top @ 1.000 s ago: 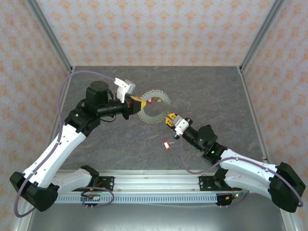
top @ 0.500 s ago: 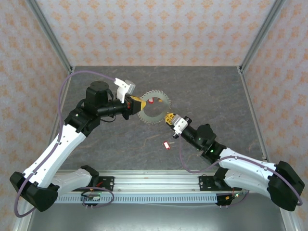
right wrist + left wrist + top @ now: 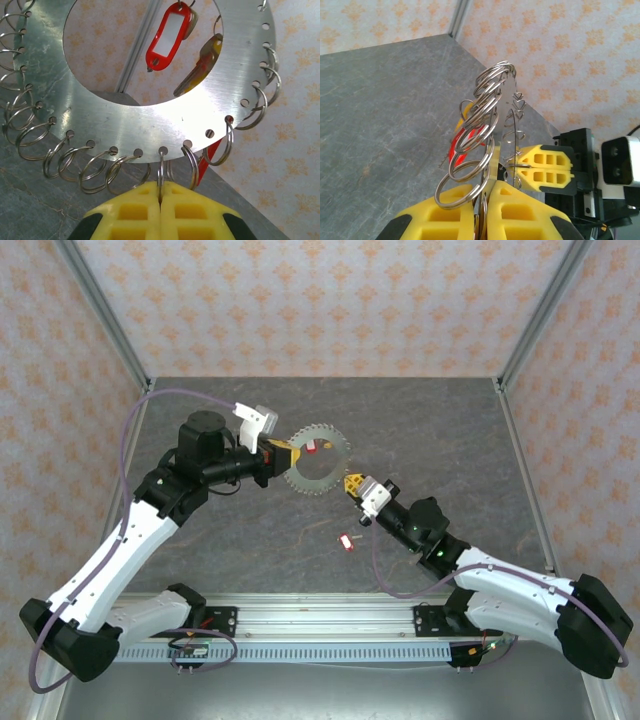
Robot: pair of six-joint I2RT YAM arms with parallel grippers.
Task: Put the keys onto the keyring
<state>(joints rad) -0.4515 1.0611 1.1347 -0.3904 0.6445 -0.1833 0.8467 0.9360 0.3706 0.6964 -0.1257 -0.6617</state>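
Note:
The keyring (image 3: 312, 486) is a flat grey metal hoop with several small split rings along its rim, held upright above the table between both arms. My left gripper (image 3: 283, 455) is shut on its left edge (image 3: 496, 150), the yellow fingers (image 3: 520, 210) pinching the plate. My right gripper (image 3: 349, 481) is shut on one small split ring (image 3: 161, 170) at the hoop's lower rim. A key with a red tag (image 3: 172, 32) and a brass key (image 3: 200, 67) hang from the hoop's top. Another red-tagged key (image 3: 346, 540) lies loose on the table.
The grey stone-look tabletop (image 3: 440, 440) is ringed by patterned walls and metal corner posts (image 3: 100, 310). A second red tag (image 3: 212, 152) hangs behind the hoop's lower right rim. The rail with both arm bases (image 3: 320, 620) runs along the near edge.
The right gripper has closed, and the hoop has shifted a little. The loose key has not moved.

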